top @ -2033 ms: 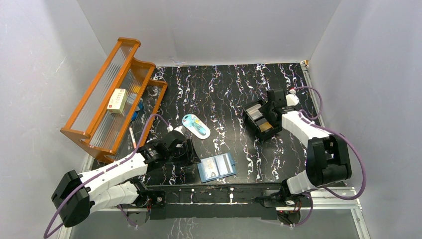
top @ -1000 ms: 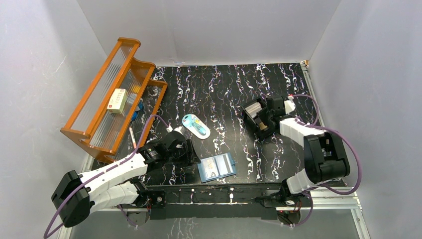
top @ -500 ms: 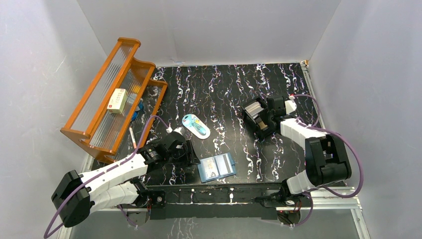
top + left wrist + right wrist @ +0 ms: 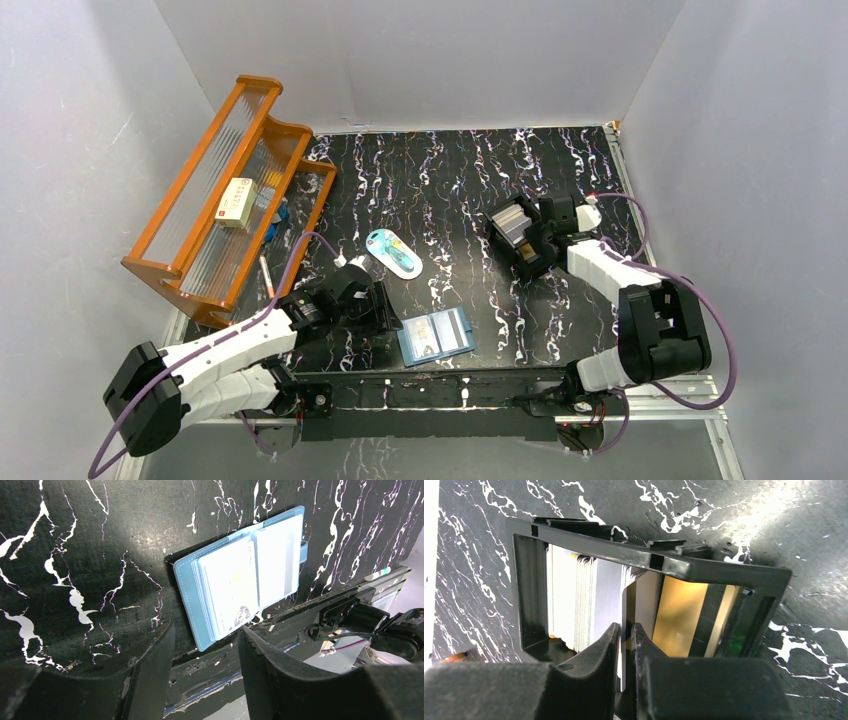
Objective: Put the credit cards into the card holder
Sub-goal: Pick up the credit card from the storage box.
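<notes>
The card holder lies open near the table's front edge, a blue wallet with pale cards in its clear pockets. My left gripper hovers just left of it, open with nothing between the fingers. The credit cards stand on edge as a pale stack in a black open-topped box, with gold-tan ones beside them. My right gripper reaches into that box. Its fingers are pinched on one thin pale card standing between the stacks.
An orange slatted rack stands at the left with a cream box on it. A light-blue oval item lies mid-table and a pen lies by the rack. The metal rail runs along the front edge.
The right gripper's fingers have closed in on a single card inside the black box, and the right arm has shifted slightly. The left arm and the card holder have not moved.
</notes>
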You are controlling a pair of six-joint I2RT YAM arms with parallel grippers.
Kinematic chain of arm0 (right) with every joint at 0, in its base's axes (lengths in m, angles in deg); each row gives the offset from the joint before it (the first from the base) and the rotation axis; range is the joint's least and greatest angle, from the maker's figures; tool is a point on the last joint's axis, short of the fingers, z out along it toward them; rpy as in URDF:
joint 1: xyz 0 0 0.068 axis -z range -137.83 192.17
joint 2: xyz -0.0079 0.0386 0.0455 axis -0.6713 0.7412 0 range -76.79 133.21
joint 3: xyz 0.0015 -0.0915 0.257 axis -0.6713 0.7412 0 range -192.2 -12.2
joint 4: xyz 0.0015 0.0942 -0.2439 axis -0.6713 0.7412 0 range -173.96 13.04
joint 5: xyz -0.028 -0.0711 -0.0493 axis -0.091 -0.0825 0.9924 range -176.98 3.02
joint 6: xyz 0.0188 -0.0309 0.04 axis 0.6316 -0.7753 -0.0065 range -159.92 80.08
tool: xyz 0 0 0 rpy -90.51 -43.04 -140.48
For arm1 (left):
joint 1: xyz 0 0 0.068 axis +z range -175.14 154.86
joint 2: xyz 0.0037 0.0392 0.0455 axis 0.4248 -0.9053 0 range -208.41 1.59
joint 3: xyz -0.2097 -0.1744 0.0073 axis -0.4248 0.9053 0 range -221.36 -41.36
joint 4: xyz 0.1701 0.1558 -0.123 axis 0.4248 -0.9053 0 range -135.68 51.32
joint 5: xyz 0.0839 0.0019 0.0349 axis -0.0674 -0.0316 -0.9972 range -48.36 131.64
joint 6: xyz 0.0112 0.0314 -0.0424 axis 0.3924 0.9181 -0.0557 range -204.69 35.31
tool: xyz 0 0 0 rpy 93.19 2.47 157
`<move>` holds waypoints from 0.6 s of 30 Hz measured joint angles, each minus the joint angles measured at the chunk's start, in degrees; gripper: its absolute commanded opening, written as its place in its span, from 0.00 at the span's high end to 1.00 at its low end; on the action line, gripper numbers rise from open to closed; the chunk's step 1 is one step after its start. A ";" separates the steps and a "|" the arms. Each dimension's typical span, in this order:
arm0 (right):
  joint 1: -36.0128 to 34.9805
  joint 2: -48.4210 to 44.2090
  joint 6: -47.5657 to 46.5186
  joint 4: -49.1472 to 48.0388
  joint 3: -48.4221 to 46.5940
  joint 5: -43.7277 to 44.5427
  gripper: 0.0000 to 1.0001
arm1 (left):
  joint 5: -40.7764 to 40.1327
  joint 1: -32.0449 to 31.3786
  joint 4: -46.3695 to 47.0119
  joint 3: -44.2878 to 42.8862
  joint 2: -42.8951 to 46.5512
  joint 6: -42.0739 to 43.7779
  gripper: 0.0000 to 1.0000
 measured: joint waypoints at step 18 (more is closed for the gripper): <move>0.07 -11.85 -0.24 6.67 0.02 -1.14 1.00 | 0.09 0.00 0.00 0.00 -0.72 0.04 0.52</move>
